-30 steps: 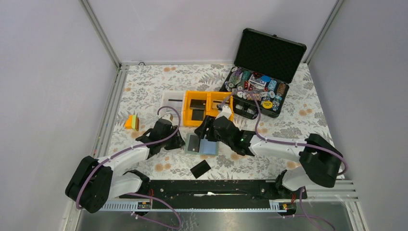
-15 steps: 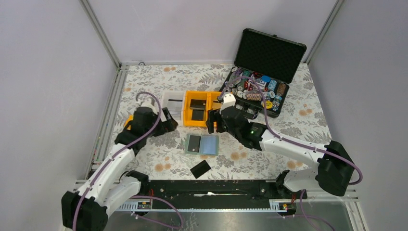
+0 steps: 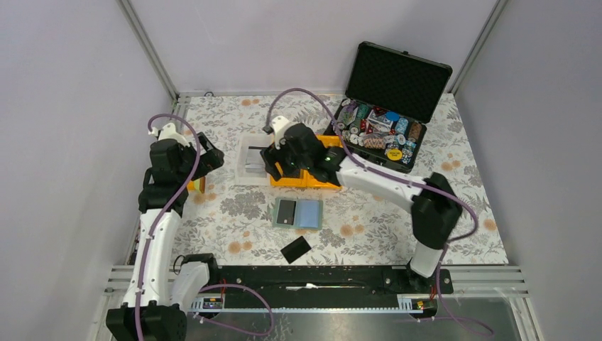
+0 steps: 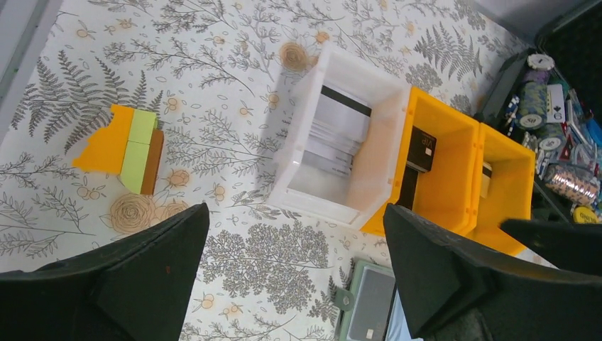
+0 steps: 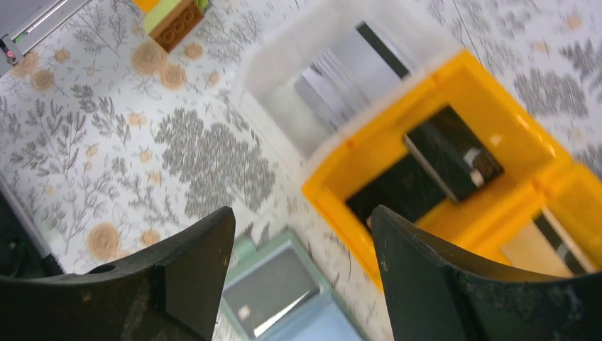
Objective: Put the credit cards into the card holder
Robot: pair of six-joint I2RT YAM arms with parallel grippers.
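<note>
Hovering above the yellow bin (image 5: 522, 138), the right gripper (image 5: 302, 220) stands apart, empty; credit cards (image 5: 447, 153) lie just beneath, long axes slanted. Card holder (image 3: 298, 213): open, middle of the table (image 3: 234, 213). Left gripper (image 4: 294, 213), apart, is farther.

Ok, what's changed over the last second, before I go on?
Both arms lifted off the card holder. The left end effector swung away to the far left; the right end effector moved out over the white bin and yellow bin. Both are open, holding nothing. The holder, the card in its pocket and the loose black card stayed put.
</note>
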